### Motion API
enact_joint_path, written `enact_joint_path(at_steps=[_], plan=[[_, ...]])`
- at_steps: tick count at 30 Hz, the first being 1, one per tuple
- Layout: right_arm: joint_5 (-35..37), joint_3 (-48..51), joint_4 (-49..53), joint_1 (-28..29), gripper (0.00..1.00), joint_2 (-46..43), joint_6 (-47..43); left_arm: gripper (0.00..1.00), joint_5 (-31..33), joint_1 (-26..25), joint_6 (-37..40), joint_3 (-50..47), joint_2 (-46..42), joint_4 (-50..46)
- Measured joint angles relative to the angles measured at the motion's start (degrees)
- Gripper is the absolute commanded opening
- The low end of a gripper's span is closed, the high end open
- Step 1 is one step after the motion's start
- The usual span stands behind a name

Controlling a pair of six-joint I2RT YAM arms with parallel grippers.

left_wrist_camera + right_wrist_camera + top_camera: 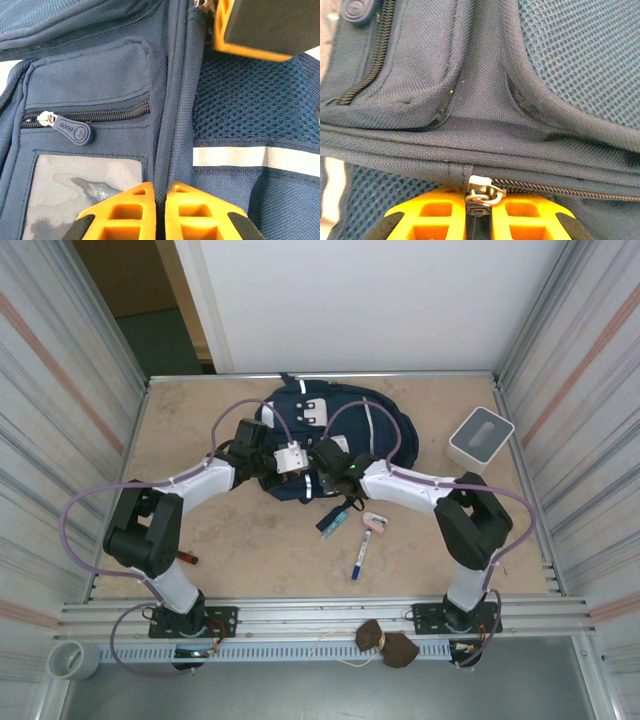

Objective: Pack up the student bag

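**Item 1: the student bag (390,435), one.** Navy woven nylon with a rounded outline. It lies flat on the tan board table (200,430), at the middle of the far side. On it I count:
- several pale reflective strips (255,156)
- two open-mesh panels (250,100)
- one clear plastic window (80,192)
- one oval rubber zip tab (75,132) on a black coil zip

**Item 2: left gripper (160,220), one.** Orange ribbed fingers with black pads, pressed together on a raised fabric seam on the bag's front.

**Item 3: right gripper (480,220), one.** It has the same build. I read its two fingers as drawn in tight on the metal zip pull (482,192) at the end of a second coil zip. It sits on the bag just beside the left gripper.

**Loose pieces, placed from the bag**
- One flat dark-blue piece (333,518), just beside the near edge.
- One small pink piece (374,523), near that edge; I cannot tell its material.
- One slim blue-and-white pen (358,558), further toward me.
- One boxy grey-and-white container (480,437) with rounded corners, to the right and apart from the bag.
- One small red piece (187,558), well off to the near left.
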State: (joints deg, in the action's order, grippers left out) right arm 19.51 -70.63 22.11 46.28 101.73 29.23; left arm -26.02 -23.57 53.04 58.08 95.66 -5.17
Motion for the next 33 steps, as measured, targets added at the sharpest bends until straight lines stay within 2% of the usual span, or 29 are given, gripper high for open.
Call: enact_joint_path(at_steps=[5,11,17,22,25,29,33], plan=[[-7.74,3.21,-3.28,-3.61,0.06,-3.41,1.81,0.0,-1.01,-0.02,-0.02,0.0,0.0,0.07],[-9.01,4.63,-3.28,-5.53,0.04,-3.96,3.28,0.0,-0.96,0.02,0.0,0.0,0.0,0.04],[-10.62,10.56,-3.65,-10.23,0.05,-8.48,3.13,0.0,-1.14,0.55,0.02,-0.02,0.0,0.02],[-16.46,13.92,-6.03,-14.27,0.11,-11.15,0.28,0.0,-2.32,1.09,0.0,-0.02,0.0,-0.11],[-18.1,14.73,-7.13,-14.71,0.17,-11.19,-1.77,0.0,-2.51,1.22,0.0,-0.02,0.0,-0.26],[-16.87,14.71,-7.08,-14.27,0.25,-11.1,-3.93,0.0,-2.54,1.4,0.0,-0.02,0.0,-0.57],[-12.46,13.68,-5.88,-12.66,0.29,-10.19,-5.53,0.0,-2.51,1.4,0.0,-0.02,0.0,-0.59]])
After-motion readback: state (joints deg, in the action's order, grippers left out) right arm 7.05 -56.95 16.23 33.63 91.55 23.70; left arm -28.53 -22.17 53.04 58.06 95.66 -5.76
